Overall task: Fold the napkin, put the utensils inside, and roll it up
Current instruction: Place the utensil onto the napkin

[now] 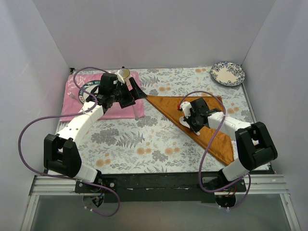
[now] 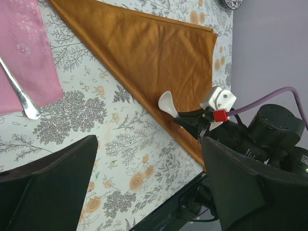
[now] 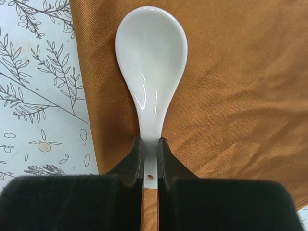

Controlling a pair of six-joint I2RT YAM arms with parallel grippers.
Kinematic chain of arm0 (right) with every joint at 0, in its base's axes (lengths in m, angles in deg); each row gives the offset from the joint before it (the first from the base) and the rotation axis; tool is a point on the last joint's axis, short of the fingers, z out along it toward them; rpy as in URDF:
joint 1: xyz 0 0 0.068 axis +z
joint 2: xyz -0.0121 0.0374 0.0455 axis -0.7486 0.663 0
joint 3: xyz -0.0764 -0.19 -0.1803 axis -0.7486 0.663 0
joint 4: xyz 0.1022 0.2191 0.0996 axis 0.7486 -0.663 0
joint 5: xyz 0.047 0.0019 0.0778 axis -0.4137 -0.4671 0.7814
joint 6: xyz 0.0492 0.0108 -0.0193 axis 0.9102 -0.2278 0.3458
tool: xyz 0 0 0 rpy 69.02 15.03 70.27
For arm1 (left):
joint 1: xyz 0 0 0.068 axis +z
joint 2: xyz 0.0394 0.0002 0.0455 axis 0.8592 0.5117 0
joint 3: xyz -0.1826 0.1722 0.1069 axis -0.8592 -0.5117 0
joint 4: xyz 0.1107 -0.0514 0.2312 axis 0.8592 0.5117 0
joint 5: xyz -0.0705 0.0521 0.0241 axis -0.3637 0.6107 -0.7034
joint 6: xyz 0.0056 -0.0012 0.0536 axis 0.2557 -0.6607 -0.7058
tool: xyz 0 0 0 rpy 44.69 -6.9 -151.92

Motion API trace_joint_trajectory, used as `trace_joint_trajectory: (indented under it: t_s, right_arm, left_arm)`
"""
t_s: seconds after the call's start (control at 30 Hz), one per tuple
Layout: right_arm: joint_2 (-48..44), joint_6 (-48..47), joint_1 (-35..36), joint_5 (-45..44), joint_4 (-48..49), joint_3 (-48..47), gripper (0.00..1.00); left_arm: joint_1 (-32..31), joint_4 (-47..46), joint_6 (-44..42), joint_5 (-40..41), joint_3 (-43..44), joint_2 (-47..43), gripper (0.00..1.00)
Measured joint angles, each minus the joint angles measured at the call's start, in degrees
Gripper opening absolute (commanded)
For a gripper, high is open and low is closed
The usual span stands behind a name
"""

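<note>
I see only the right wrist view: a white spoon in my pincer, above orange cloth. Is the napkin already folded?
Observer: Yes. In the top view the napkin is folded into a flat triangle.
Operator: Where is the left pincer?
Observer: The left pincer is open and empty, above the pink placemat at the far left.
Operator: Is any other utensil on the table?
Observer: A silver spoon lies partly on that placemat, with its handle end off the edge.
</note>
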Motion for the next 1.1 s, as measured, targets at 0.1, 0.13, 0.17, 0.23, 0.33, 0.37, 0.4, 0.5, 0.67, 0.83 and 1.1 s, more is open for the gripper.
trace_joint_trajectory:
  t_s: [0.1,0.13,0.17,0.23,0.33,0.37,0.4,0.5,0.67,0.83,1.1]
  right_arm:
    - [0.3,-0.4,0.0,-0.3,0.0,-0.2,0.14]
    - [0.4,-0.5,0.0,-0.4,0.1,-0.2,0.17]
    - [0.5,-0.6,0.0,-0.5,0.1,-0.2,0.20]
    - [0.6,-0.6,0.0,-0.9,0.2,-0.2,0.26]
    - [0.8,-0.5,0.0,-2.2,0.1,-0.2,0.36]
    - [1.0,-0.3,0.0,-3.0,0.0,-0.2,0.38]
    - [1.1,-0.1,0.0,-3.7,-0.2,-0.4,0.41]
    - [1.2,0.9,0.0,-5.0,-1.0,-1.4,0.45]
    - [-0.5,2.2,0.0,-4.3,-2.4,-3.7,0.50]
    - [-5.8,4.0,0.1,-2.9,-2.6,-4.5,0.51]
    - [-7.0,7.7,0.3,-3.0,-1.9,-4.5,0.50]
  left_arm:
    - [-0.5,0.0,0.0,0.0,0.0,0.4,0.89]
    - [-0.6,0.0,0.0,0.0,0.0,0.6,0.89]
    - [-0.7,0.0,0.0,0.0,0.0,0.7,0.89]
    - [-1.0,-0.1,0.0,0.0,0.0,1.3,0.86]
    - [-1.4,-0.5,0.0,0.0,0.0,3.0,0.81]
    - [-1.5,-0.8,0.0,0.0,0.0,4.0,0.79]
    - [-1.7,-1.2,0.2,0.1,0.0,5.1,0.76]
    - [-2.8,-2.5,0.9,0.1,0.3,9.7,0.65]
    - [-4.0,-4.6,2.2,1.1,2.4,19.7,0.61]
    - [-4.0,-4.7,2.6,4.6,5.1,25.6,0.56]
    - [-4.0,-7.1,4.0,9.4,9.9,30.9,0.42]
